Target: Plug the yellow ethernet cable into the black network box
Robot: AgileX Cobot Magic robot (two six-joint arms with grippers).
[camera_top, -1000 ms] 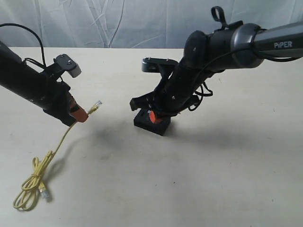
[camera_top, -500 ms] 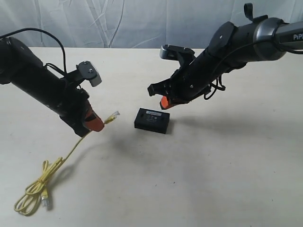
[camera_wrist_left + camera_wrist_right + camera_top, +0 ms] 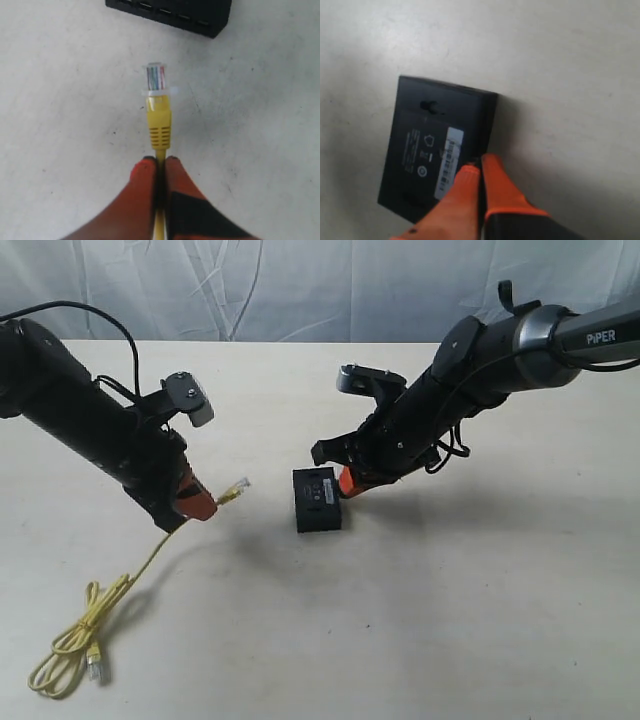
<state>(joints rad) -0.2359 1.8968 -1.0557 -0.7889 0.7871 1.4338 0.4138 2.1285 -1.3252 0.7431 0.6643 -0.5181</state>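
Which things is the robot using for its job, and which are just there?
For the job: yellow ethernet cable, pinched in the left gripper; black network box, with the right gripper at its edge.
Just there: table; white sheet behind.

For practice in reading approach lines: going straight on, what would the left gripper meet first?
Probably the small flat black plastic network box, port side, touched first by the plug of the thin yellow ethernet cable.

Black jointed left arm (image 3: 80, 415) and right arm (image 3: 470, 365), left gripper (image 3: 159, 162) and right gripper (image 3: 480, 167) with tapered orange fingers (image 3: 142, 200) backed in black, white PiPER lettering (image 3: 600, 337) on a grey metallic link (image 3: 540, 335), black strap loop (image 3: 507, 295) near that lettering, thin black cable (image 3: 90, 312) just beneath it
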